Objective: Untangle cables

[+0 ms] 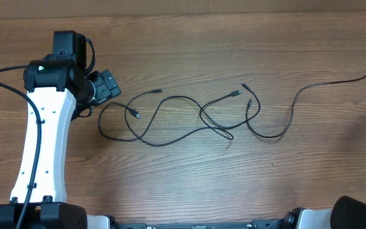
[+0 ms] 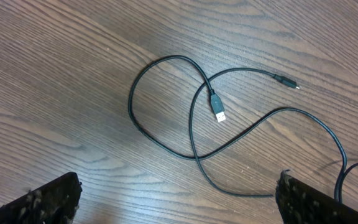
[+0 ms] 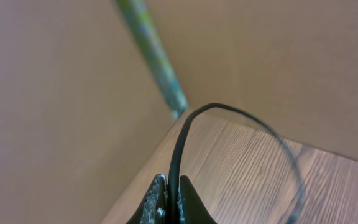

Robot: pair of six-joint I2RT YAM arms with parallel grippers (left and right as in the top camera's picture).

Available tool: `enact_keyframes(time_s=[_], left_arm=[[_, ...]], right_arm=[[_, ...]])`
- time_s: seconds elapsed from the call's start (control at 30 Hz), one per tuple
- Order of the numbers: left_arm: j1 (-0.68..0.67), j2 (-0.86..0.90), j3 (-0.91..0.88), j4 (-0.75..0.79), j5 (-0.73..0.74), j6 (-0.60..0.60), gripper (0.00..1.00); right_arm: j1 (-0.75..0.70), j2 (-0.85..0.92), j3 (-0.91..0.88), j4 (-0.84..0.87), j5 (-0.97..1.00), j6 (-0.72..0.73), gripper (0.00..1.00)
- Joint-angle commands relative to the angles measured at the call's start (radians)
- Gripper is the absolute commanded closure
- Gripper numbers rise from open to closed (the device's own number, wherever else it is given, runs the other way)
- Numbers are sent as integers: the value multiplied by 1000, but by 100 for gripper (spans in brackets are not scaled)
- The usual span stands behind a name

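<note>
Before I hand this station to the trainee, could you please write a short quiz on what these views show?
1. True or false: the left gripper is open and holds nothing.
2. The right gripper is shut on: A) a black cable B) a pen C) nothing.
3. How many plug ends show in the left wrist view?
Key: 1 true; 2 A; 3 two.

Overhead: cables [image 1: 180, 97] lay on the worktop [image 1: 189, 191] across mid-frame, with loops crossing at centre. One strand ran off to the upper right edge. The left arm [image 1: 43, 140] stood at frame left. Left wrist view: left fingers [image 2: 48, 199] sat in the lower corners, a loop above and between them. Right wrist view: right fingers [image 3: 157, 202], bottom centre, pinched one cable.
</note>
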Motion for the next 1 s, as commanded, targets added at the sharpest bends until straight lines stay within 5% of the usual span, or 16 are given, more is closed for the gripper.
enact_keyframes(time_s=[0.0, 0.3, 0.43, 0.73, 0.97], left_arm=[[5, 6, 12, 0, 5, -21, 0], [3, 6, 12, 0, 24, -21, 0], [3, 6, 12, 0, 27, -21, 0], [3, 6, 12, 2, 27, -21, 0], [3, 6, 12, 3, 27, -21, 0]], right_arm=[[-99, 0, 25, 14, -44, 68, 96], [-233, 34, 25, -10, -207, 70, 96], [-229, 83, 21, -34, -402, -126, 96], [-227, 224, 14, -465, -691, -270, 96], [-196, 294, -59, -673, -711, -320, 92]])
